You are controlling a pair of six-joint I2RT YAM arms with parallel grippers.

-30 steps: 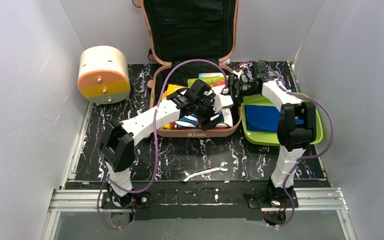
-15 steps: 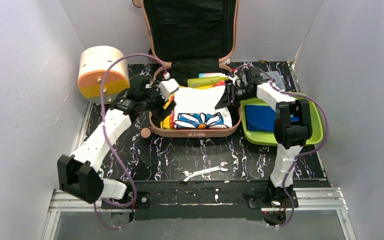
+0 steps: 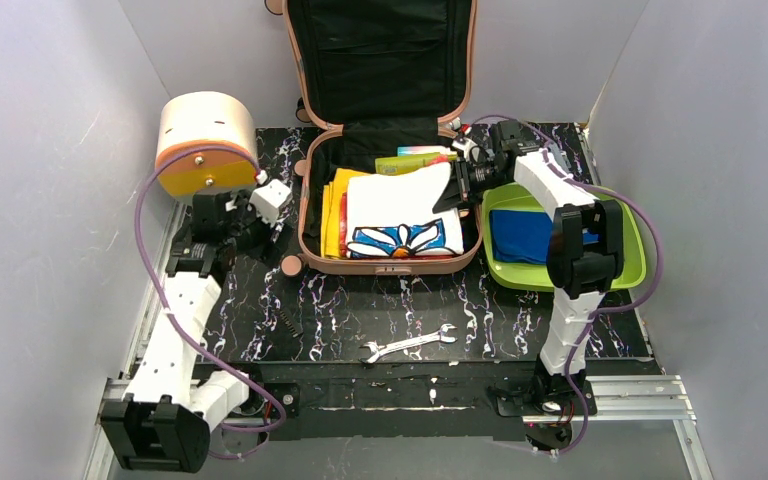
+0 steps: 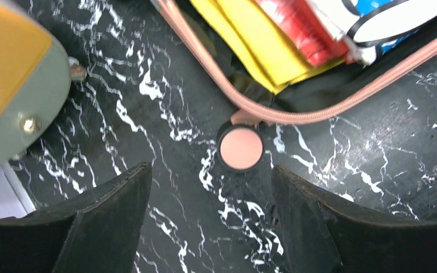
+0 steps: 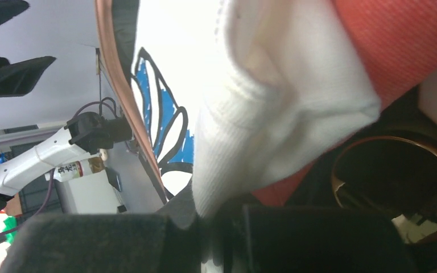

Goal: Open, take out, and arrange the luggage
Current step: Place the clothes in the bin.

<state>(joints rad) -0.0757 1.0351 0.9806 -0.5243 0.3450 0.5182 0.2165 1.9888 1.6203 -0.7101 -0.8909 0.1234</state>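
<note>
The salmon-pink luggage (image 3: 388, 264) lies open on the black marbled table, its black-lined lid (image 3: 380, 60) upright against the back wall. Inside lie a white cloth with a blue daisy print (image 3: 400, 205), yellow folded pieces (image 3: 334, 200) and a red layer. My right gripper (image 3: 457, 188) is at the cloth's far right corner, shut on the white cloth (image 5: 273, 114), which is pinched between the jaws (image 5: 227, 227). My left gripper (image 3: 278, 222) hovers open over the table left of the luggage. In its wrist view the gripper (image 4: 210, 170) holds nothing, with a pink wheel (image 4: 240, 148) just ahead.
A cream-and-orange drum box (image 3: 205, 150) stands at the back left, close to the left arm. A lime-green tray (image 3: 630, 255) holding a blue cloth (image 3: 525, 235) sits right of the luggage. A wrench (image 3: 410, 345) lies near the front. White walls close in both sides.
My left arm has swung out of the luggage to the table on its left, uncovering the white cloth. My right gripper has closed on the cloth's corner.
</note>
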